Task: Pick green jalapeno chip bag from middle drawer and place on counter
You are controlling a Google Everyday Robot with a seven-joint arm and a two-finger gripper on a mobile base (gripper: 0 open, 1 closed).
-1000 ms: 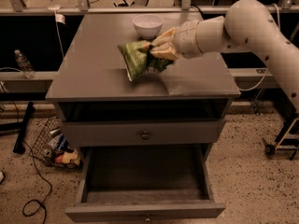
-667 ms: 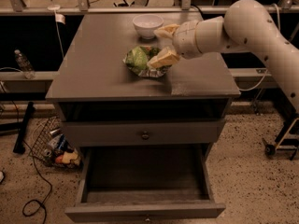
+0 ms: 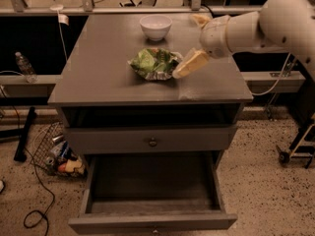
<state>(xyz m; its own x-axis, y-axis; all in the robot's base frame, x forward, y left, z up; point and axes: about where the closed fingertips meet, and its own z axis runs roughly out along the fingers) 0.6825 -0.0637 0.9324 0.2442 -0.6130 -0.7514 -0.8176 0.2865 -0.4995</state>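
Clearance governs the retreat: the green jalapeno chip bag [image 3: 153, 63] lies flat on the table [image 3: 98, 58] just in front of the white bowl [image 3: 155, 26], long axis pointing sideways at the end effector [image 3: 187, 45], which hangs spread wide and empty, front-right of that bowl in view.

The counter [image 3: 98, 73] is a flat grey top overhanging the cabinet a little, and from here I see two things lying on it. The green jalapeno chip bag [image 3: 153, 63] rests crumpled and flat near the middle, and a white bowl [image 3: 155, 26] stands upright behind it towards the back edge, apart from it. The gripper [image 3: 188, 46] hangs over the counter's right half with its fingers spread wide, the lower one just beside the bag's right edge.
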